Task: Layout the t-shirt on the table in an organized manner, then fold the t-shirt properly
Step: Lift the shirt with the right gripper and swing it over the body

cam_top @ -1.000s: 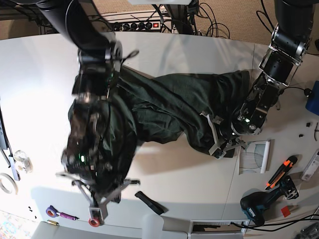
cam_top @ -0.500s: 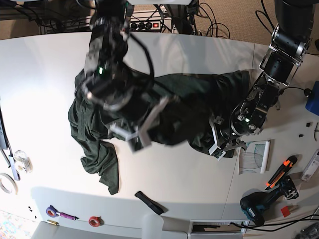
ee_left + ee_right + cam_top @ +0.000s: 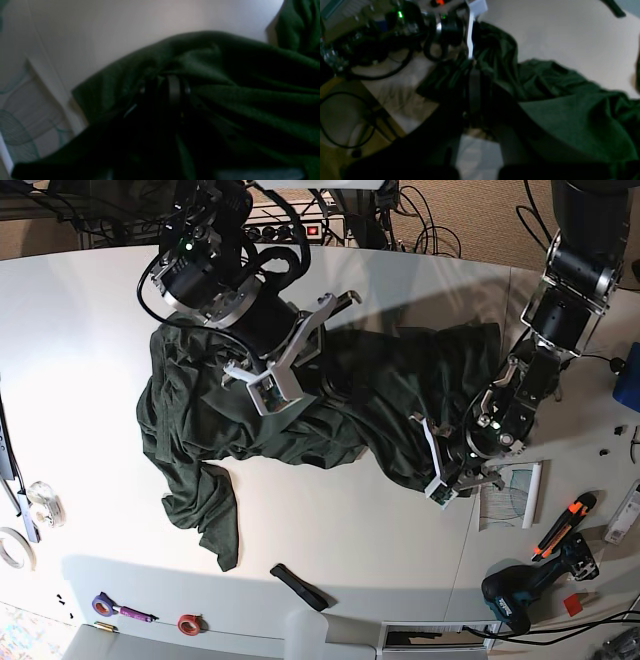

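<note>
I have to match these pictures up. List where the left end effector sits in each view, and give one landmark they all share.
Base: the left end effector is at lower right, on the t-shirt edge.
Left wrist: it fills the centre, buried in bunched fabric.
Right wrist: it is at top centre, blurred, right of a green light.
Shared landmark: the dark green t-shirt, which shows in all three.

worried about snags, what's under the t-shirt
The t-shirt lies bunched on the table, and bare tabletop shows all around it. The left gripper is gripping its edge. Anything beneath the cloth is covered and cannot be seen.
</note>
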You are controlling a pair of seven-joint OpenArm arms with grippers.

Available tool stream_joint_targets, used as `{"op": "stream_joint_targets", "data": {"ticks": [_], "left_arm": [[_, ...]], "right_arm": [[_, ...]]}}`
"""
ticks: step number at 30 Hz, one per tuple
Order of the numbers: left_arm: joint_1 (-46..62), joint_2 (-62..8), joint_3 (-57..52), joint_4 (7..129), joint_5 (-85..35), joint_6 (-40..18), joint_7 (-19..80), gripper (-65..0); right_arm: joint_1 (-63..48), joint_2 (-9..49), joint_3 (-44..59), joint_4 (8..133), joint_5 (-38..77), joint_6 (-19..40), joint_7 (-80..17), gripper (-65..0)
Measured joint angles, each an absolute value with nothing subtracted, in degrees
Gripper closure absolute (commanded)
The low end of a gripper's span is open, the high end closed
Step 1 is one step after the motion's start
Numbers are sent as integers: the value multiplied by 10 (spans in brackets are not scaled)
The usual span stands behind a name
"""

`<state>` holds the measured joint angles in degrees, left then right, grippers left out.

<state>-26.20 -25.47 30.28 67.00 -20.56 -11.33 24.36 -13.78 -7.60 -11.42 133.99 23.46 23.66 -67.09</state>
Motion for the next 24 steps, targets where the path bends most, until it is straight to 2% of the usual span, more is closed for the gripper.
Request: {"op": "stream_joint_targets", "data": {"ticks": [13, 18, 24], "left_arm": [[-299, -254, 303, 670, -221, -113, 243, -134], [-298, -254, 303, 670, -223, -113, 243, -134], [-294, -254, 303, 670, -224, -114, 244, -134]], "right_arm": [[-205, -75, -114, 1340, 436, 332, -731, 0], [-204, -75, -126, 1340, 416, 346, -700, 0], [-202, -75, -231, 1340, 295, 346, -679, 0]]}}
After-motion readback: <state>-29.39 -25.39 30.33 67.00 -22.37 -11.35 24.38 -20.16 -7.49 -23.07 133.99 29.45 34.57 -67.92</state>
